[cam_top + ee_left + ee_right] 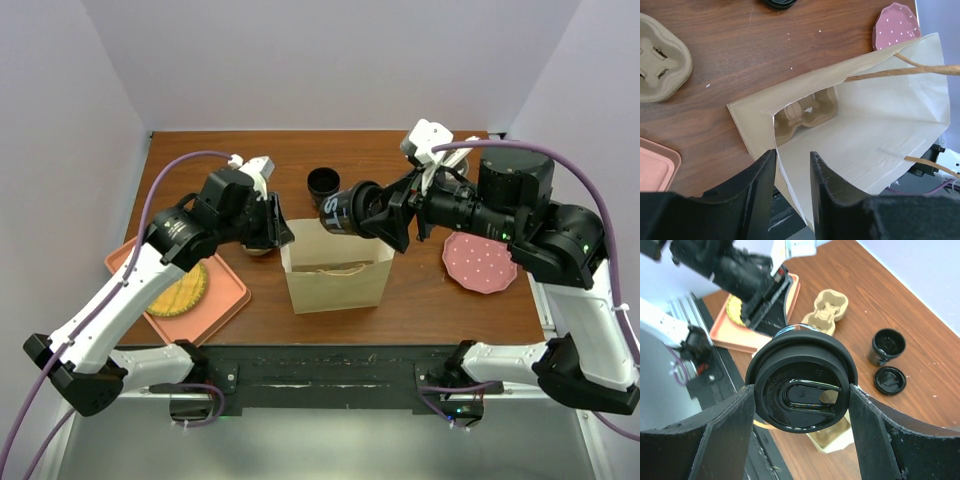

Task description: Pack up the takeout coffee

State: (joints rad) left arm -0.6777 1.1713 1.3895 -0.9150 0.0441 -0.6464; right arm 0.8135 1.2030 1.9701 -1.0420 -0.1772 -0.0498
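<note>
- A brown wooden worktop (200, 165) seen from above; two robot arms reach in from its near edge.
- A paper bag (335, 280) stands open at the middle of the near edge; a cardboard cup carrier (807, 112) lies in its bottom.
- The left gripper (278, 232) is at the bag's left rim; its fingers (760, 182) are set narrow, with the bag's wall running between them; I cannot tell whether they pinch the paper.
- The right gripper (385, 215) clasps the takeout coffee (340, 210), one finger (722, 435) on each side of it at the lid; the black sip lid faces back toward the wrist.
- The coffee is in the air, tipped onto its side, its base pointing left; it hangs over the far rim of the bag, around the middle of the worktop; white letters show on its side.
- A lidless black cup (322, 183) stands upright just beyond it, toward the far edge; a loose black lid (890, 380) lies flat beside that cup.
- A second cup carrier (660, 57) lies on the wood left of the bag.
- A salmon tray (225, 300) sits by the near left corner, a round yellow item (180, 290) on it.
- A pink dotted plate (480, 262) rests toward the right edge.
</note>
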